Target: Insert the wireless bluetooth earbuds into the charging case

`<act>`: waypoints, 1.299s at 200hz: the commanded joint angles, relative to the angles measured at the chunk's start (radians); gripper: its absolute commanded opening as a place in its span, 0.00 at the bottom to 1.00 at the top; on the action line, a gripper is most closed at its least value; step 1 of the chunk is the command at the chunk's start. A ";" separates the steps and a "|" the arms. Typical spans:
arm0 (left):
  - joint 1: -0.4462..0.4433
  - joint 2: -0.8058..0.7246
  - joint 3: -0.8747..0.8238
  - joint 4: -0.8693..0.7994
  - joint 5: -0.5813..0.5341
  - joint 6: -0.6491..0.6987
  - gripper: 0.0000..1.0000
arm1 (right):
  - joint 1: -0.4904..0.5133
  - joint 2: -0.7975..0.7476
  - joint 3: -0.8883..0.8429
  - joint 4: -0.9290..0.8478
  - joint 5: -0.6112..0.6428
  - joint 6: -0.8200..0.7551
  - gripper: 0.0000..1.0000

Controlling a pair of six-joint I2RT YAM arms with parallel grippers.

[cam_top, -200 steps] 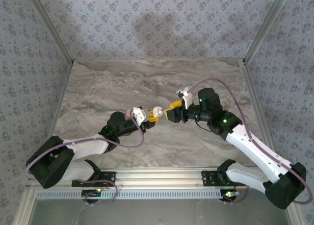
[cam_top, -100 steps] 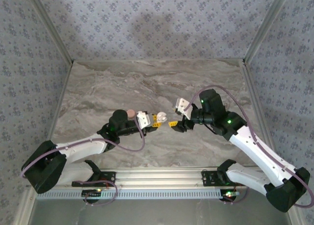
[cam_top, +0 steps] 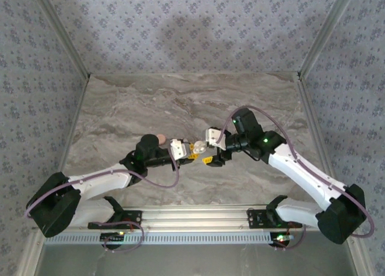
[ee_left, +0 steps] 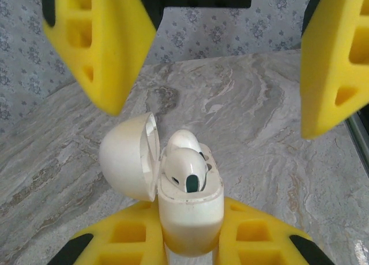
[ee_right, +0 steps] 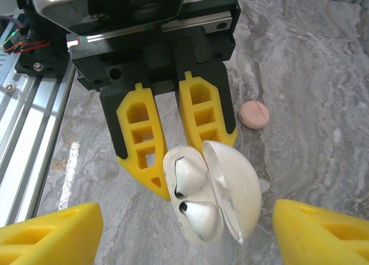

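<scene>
A small pink round disc (ee_right: pixel 254 114) lies flat on the grey-brown marble-patterned tabletop (cam_top: pixel 180 101), with a faint scored line across its face. Blue-grey walls (cam_top: pixel 192 29) printed with a small floral motif close the table in on three sides, and pale metal corner strips (cam_top: pixel 66 41) slant down where they meet. A slotted aluminium rail (cam_top: pixel 198 216) runs along the table's near edge.
</scene>
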 commanded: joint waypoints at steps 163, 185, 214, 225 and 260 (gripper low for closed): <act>-0.008 -0.012 0.037 0.056 0.016 -0.041 0.13 | -0.068 -0.188 -0.081 0.002 -0.049 0.054 0.64; -0.008 -0.007 0.044 0.063 0.040 -0.053 0.13 | -0.074 -0.144 -0.067 0.034 -0.063 0.035 0.63; -0.008 -0.005 0.046 0.067 0.054 -0.063 0.13 | -0.073 -0.067 -0.028 0.017 -0.130 -0.010 0.60; -0.008 -0.005 0.047 0.067 0.054 -0.065 0.13 | -0.071 -0.047 -0.018 0.009 -0.154 -0.029 0.58; -0.008 0.002 0.051 0.070 0.061 -0.068 0.13 | -0.059 -0.002 -0.010 0.007 -0.211 -0.096 0.51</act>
